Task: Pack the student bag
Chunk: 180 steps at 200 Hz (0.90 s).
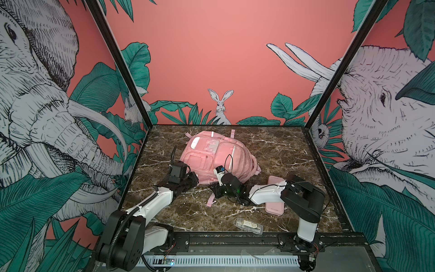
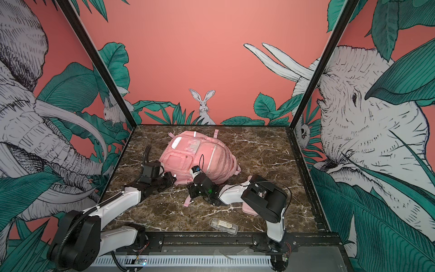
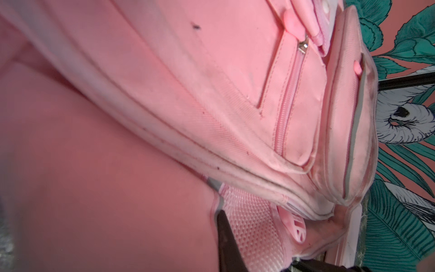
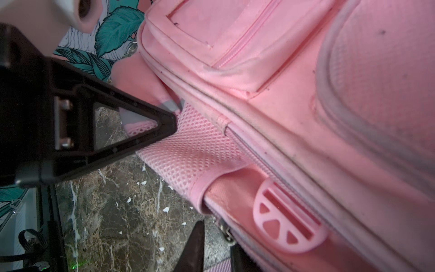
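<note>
Left end effector (image 4: 174,119) was clamped on mesh pocket (image 4: 188,146) of student bag (image 1: 213,155); right end effector (image 4: 215,256) was beside zipper pull (image 4: 227,232), its state I could not tell.

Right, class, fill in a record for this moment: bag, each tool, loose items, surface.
bag: student bag, lying front up mid-table
left tool: shut, pinching the bag's mesh side pocket
right tool: at the bag's near edge, straddling a metal zip pull; grip unclear
loose items: pink pencil case partly under the right arm; clear box near the front edge
surface: dark marble table
</note>
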Available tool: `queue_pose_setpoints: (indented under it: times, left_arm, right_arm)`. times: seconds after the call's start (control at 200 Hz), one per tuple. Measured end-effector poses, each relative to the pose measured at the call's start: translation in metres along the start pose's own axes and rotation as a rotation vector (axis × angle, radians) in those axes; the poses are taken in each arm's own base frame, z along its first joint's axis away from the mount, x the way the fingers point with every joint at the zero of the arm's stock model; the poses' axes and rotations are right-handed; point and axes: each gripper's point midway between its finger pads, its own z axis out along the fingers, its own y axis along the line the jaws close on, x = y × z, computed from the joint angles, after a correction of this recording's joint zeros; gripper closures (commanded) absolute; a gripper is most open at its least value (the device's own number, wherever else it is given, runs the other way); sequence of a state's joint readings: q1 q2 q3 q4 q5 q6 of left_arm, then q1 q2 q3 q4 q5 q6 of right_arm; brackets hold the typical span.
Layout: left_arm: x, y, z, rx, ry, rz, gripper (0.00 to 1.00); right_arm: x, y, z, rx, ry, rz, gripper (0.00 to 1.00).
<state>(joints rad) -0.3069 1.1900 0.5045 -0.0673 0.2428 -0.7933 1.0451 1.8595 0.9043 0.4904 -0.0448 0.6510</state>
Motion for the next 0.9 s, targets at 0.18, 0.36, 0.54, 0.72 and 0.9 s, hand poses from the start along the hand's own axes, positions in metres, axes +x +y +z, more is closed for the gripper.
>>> queue_pose_setpoints:
  times: [0.18,0.36,0.54,0.72,0.9]
  left_arm:
    - [0.000,0.000,0.000,0.002,-0.002,0.000,0.92]
    - [-0.001,-0.001,0.000,0.003,-0.003,0.000,0.92]
    - [-0.001,0.000,0.000,0.001,-0.005,0.002,0.92]
    - [-0.003,0.000,-0.001,-0.009,-0.007,0.028,0.92]
    - [-0.010,-0.001,-0.001,-0.026,-0.006,0.050,0.94]
  right_arm:
    - [-0.006,0.004,0.004,-0.007,-0.009,-0.001,0.80]
    - [-0.004,0.002,0.010,0.003,-0.005,0.001,0.87]
    - [-0.003,0.002,0.010,0.004,-0.005,0.016,0.99]
    - [0.003,0.003,0.007,-0.016,0.014,0.035,1.00]
    - [0.006,0.008,-0.007,-0.049,0.031,0.058,1.00]
